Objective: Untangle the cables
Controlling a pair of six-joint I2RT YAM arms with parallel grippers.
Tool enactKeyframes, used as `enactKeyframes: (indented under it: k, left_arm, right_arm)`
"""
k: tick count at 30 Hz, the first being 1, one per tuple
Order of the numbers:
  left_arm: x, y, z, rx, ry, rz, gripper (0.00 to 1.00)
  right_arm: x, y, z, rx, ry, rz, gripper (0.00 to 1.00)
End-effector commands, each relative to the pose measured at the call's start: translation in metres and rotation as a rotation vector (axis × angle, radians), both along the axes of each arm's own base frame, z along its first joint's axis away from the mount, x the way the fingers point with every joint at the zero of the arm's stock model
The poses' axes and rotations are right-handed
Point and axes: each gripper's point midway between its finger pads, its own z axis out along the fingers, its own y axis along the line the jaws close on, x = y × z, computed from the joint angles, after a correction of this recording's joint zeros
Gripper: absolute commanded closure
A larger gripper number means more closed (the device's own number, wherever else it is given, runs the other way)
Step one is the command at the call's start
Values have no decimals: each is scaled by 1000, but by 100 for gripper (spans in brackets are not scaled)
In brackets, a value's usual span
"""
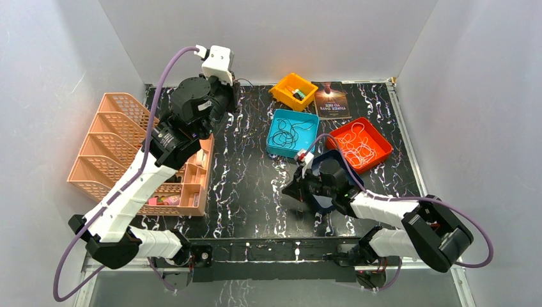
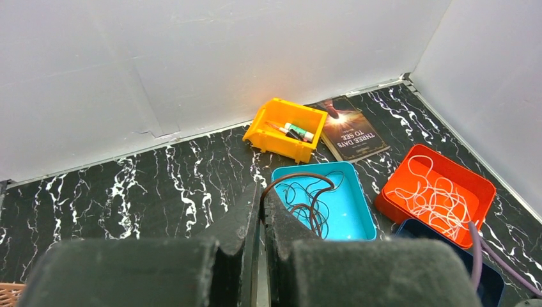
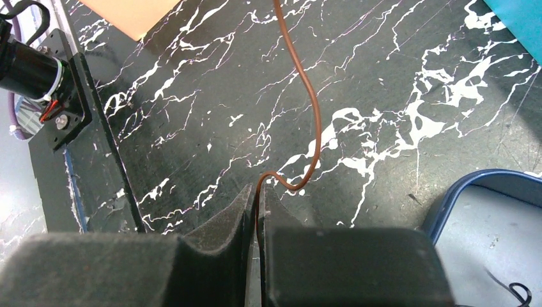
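Note:
My left gripper [image 1: 235, 96] is raised at the back left and shut on a thin reddish-brown cable [image 2: 300, 176], which arcs out of its fingertips in the left wrist view. My right gripper [image 1: 289, 190] is low over the table's middle, shut on a reddish-brown cable [image 3: 313, 115] that runs up and away from its tips. Black cables [image 1: 291, 133] lie looped in a light blue tray [image 1: 275, 142]. White cables [image 1: 358, 148] lie in a red tray [image 1: 382, 146]. A bit of black cable [image 3: 518, 294] lies in a dark blue tray [image 3: 447, 198].
An orange rack [image 1: 121, 153] fills the left side under my left arm. A yellow bin [image 1: 284, 96] with small items and a book [image 1: 331, 100] sit at the back. The dark blue tray [image 1: 332, 157] lies under my right wrist. White walls enclose three sides.

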Motion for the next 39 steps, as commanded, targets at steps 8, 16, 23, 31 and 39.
enactKeyframes:
  k: [8, 16, 23, 31, 39]
  left_arm:
    - [0, 10, 11, -21, -36, 49, 100]
    - [0, 9, 6, -20, -28, 46, 100]
    - [1, 9, 4, -17, -26, 50, 100]
    - [2, 6, 2, -17, -21, 42, 100]
    - [1, 8, 2, -14, -26, 45, 100]
  right_arm:
    - [3, -6, 37, 28, -110, -19, 87]
    - [10, -13, 67, 52, -179, -73, 83]
    - [14, -22, 86, 58, -235, -119, 74]
    - [18, -34, 96, 43, -284, -173, 54]
    - [18, -43, 103, 35, -304, -202, 49]
